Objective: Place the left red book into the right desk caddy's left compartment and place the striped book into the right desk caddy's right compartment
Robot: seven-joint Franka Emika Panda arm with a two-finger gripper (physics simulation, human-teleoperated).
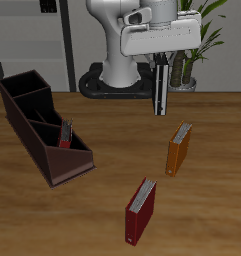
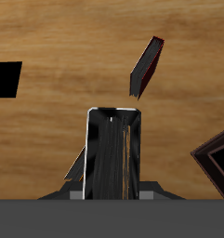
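Wood-grain table (image 1: 217,190), potted plant (image 1: 197,35) & grey shelving (image 1: 37,40) at back.

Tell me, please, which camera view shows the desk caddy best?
The exterior view. The whole desk caddy shows there, with all three sections in a row and a red book standing in the end section nearest the table's front edge. The wrist view catches only one dark corner of it.
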